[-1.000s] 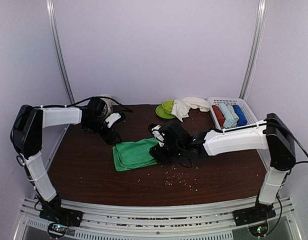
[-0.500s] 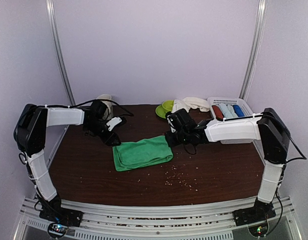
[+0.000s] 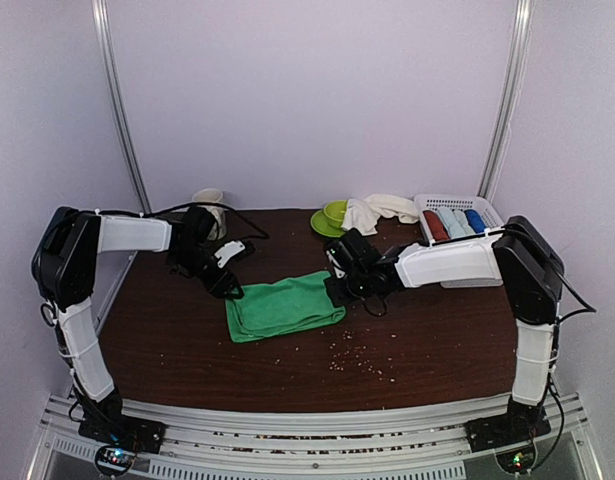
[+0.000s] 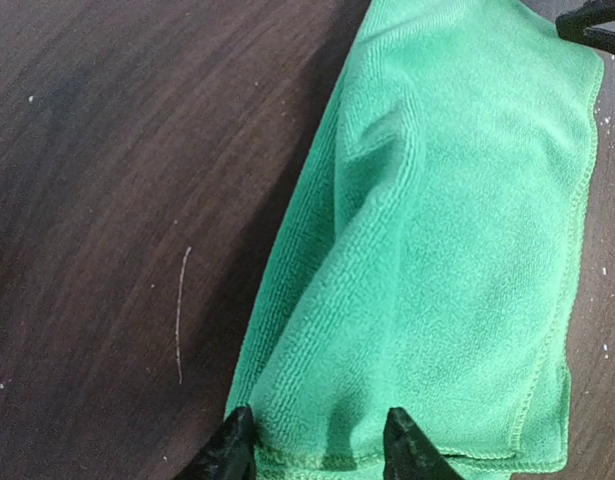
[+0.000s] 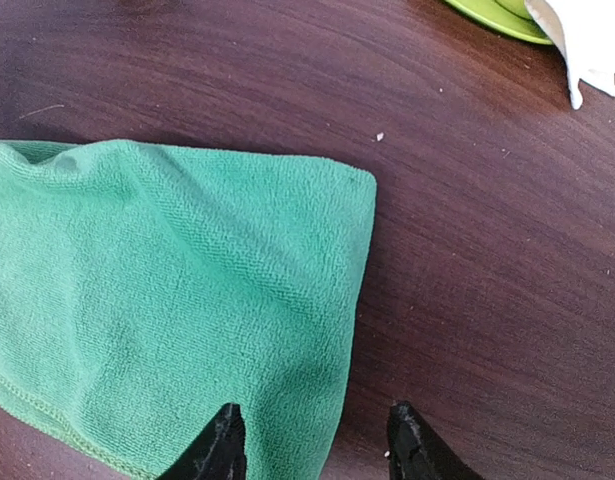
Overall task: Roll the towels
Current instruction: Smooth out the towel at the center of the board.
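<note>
Speckling the dark wooden table [image 3: 437, 350] in the lower middle of the top view are pale crumbs [image 3: 359, 362]. Just above them the green towel [image 3: 284, 305] lies folded and flat, left of frame centre, with a gripper at each of its upper corners. The left gripper [image 3: 233, 287] reaches in from the left edge to the towel's upper left corner. In the left wrist view its two black fingertips [image 4: 232, 445] stand partway apart along the bottom of the frame, the hemmed edge of the cloth lying flat between them, and nothing is lifted. The right gripper [image 3: 337, 290] comes in from the right to the upper right corner. Its wrist view shows the jaws likewise partway open and empty, one fingertip [image 5: 222, 445] over the cloth and the other over bare wood, straddling the towel's side edge. Farther up the top view, a green mug [image 3: 335, 212] sits on a green saucer [image 3: 320, 224] at centre right, and the cream-white towel [image 3: 379, 209] lies crumpled against it. Right of that stands a white basket [image 3: 499, 228] holding a red roll [image 3: 436, 228], two pale blue rolls [image 3: 455, 224] and a dark blue roll [image 3: 476, 221] side by side.
</note>
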Motion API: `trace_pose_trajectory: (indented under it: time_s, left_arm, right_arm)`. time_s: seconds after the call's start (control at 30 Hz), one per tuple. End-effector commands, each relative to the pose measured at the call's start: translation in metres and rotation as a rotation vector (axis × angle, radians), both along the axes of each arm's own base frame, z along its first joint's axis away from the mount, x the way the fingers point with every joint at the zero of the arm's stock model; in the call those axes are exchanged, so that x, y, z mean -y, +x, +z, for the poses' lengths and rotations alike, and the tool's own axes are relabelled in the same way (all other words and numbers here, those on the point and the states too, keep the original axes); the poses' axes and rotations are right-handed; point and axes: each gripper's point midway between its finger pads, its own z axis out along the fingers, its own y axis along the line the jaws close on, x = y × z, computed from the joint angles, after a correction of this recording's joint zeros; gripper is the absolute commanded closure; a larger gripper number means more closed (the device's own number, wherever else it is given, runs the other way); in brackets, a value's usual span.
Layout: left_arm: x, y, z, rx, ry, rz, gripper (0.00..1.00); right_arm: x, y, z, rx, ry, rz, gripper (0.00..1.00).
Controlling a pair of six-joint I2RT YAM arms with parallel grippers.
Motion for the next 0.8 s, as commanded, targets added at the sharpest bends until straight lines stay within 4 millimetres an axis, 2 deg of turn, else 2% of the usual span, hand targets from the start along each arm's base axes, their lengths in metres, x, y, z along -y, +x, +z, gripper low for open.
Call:
trace_pose_trajectory:
  time_s: [0.0,0.3,0.43,0.6,0.77]
  left_arm:
    - [0.001,-0.002,-0.004,-0.024,-0.013,-0.017,0.59]
    - [-0.004,0.001,0.001,0.002,0.017,0.001,0.91]
    - [-0.014,0.009,0.003,0.043,0.072,0.035,0.96]
    - [-0.023,0.012,0.0,0.061,0.123,0.055,0.96]
    - [-0.026,0.008,-0.004,0.061,0.141,0.048,0.88]
  right_arm:
    - [0.007,-0.011,-0.011,-0.042,-0.017,0.005,0.51]
    - [0.014,-0.022,-0.027,-0.07,-0.07,0.016,0.52]
    - [0.017,-0.028,-0.034,-0.071,-0.109,0.025,0.52]
    - [0.014,-0.036,-0.037,-0.063,-0.136,0.054,0.52]
    - [0.014,-0.04,-0.04,-0.054,-0.172,0.066,0.51]
